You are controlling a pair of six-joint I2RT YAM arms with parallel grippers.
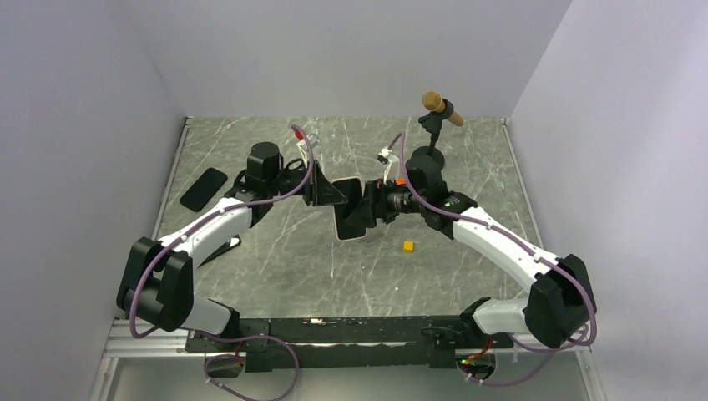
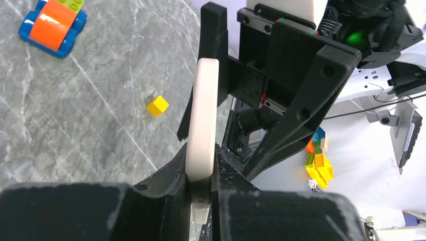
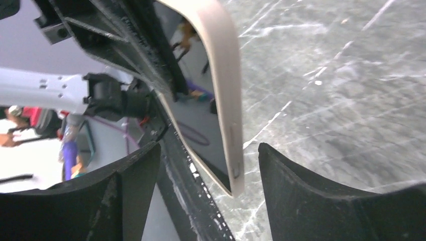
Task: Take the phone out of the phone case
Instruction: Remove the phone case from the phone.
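A phone in a beige case [image 1: 349, 219] hangs in the air above the middle of the table, between my two grippers. My left gripper [image 1: 330, 194] is shut on it. In the left wrist view the case [image 2: 203, 115] stands edge-on, clamped between the left gripper's jaws [image 2: 202, 176]. My right gripper [image 1: 362, 209] is open around the opposite end. In the right wrist view the beige edge with its side buttons [image 3: 230, 115] and the dark glossy screen sit between the spread fingers [image 3: 135, 196] of the right gripper [image 3: 208, 196], touching neither pad.
A flat black phone-shaped slab [image 1: 203, 189] lies at the table's left. A small yellow block [image 1: 407, 246] lies right of centre. A microphone on a stand [image 1: 440, 109] stands at the back right. A blue and orange toy [image 2: 50, 25] shows in the left wrist view.
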